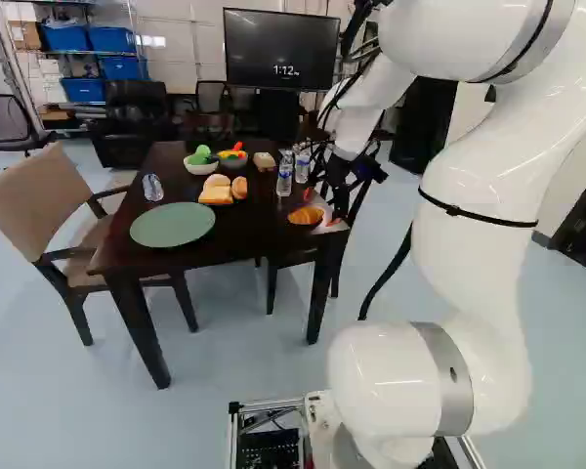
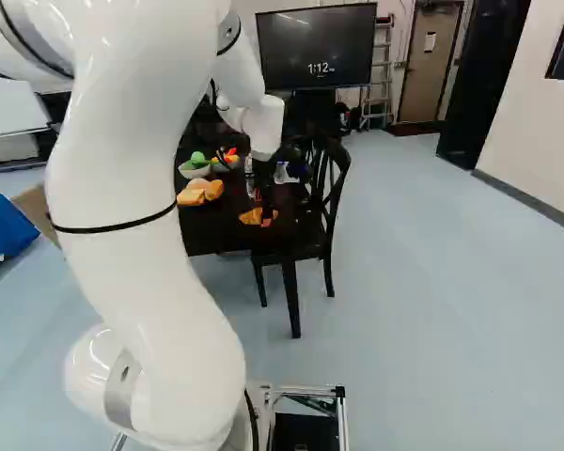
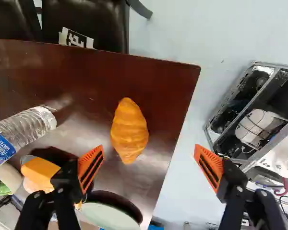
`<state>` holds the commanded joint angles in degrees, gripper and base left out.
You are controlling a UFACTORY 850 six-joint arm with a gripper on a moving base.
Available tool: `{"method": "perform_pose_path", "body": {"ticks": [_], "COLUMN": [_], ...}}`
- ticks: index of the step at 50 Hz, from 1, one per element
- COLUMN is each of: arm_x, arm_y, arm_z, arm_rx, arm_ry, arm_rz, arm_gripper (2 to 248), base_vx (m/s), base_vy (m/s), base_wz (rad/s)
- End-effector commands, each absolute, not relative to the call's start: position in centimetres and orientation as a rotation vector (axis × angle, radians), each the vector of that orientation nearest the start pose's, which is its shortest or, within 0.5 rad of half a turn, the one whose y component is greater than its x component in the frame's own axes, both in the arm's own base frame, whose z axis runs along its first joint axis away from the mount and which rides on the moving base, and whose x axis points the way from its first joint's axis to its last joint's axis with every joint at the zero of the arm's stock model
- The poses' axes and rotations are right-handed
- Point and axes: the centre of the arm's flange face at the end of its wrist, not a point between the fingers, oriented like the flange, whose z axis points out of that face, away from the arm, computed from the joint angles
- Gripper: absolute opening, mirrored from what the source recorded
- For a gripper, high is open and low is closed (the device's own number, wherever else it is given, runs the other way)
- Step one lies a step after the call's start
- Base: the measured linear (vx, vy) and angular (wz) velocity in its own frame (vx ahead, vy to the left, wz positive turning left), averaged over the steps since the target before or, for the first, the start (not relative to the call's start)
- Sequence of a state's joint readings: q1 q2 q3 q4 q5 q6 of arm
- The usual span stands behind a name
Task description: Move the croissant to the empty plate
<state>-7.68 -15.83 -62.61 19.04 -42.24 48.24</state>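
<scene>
My gripper (image 1: 324,202) is over the table's near right corner in the left base view, close to the croissant (image 1: 306,215). In the wrist view the gripper (image 3: 149,152) stands open, its orange-padded fingers wide apart with nothing held. The orange-brown croissant (image 3: 129,130) lies on the dark tabletop, ahead of the fingers and nearer the finger on the bottle's side; no contact shows. A round, pale green plate (image 1: 172,225) lies bare at the table's near left; part of it (image 3: 110,216) shows beside that same finger in the wrist view.
The dark table (image 1: 244,237) also bears water bottles (image 1: 284,174), bread pieces (image 1: 216,190) and two bowls (image 1: 201,164) of toy food. One bottle (image 3: 26,127) lies beyond a finger in the wrist view. Chairs (image 2: 325,202) stand at the table's sides. Another bottle (image 1: 152,188) is near the plate.
</scene>
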Motion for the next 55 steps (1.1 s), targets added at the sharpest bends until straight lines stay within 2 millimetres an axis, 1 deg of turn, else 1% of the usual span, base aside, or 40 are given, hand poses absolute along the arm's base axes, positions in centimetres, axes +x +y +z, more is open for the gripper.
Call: {"method": "perform_pose_path", "body": {"ticks": [9,20,44,55], "arm_x": [52.8,53.5,55.1,55.4], "arm_y": [-5.1,-4.8,-3.4,-3.3], "arm_z": [47.0,47.0,47.0,47.0], "arm_rx": [-2.379,-2.384,-2.405,-2.406], "arm_ry": [1.652,1.642,1.602,1.6], "arm_rz": [0.01,0.005,-0.002,-0.004], "arm_gripper": [247,247,247,247], "base_vx": [0.0,0.0,0.0,0.0], "base_vy": [0.0,0.0,0.0,0.0], "base_wz": [0.0,0.0,0.0,0.0]}}
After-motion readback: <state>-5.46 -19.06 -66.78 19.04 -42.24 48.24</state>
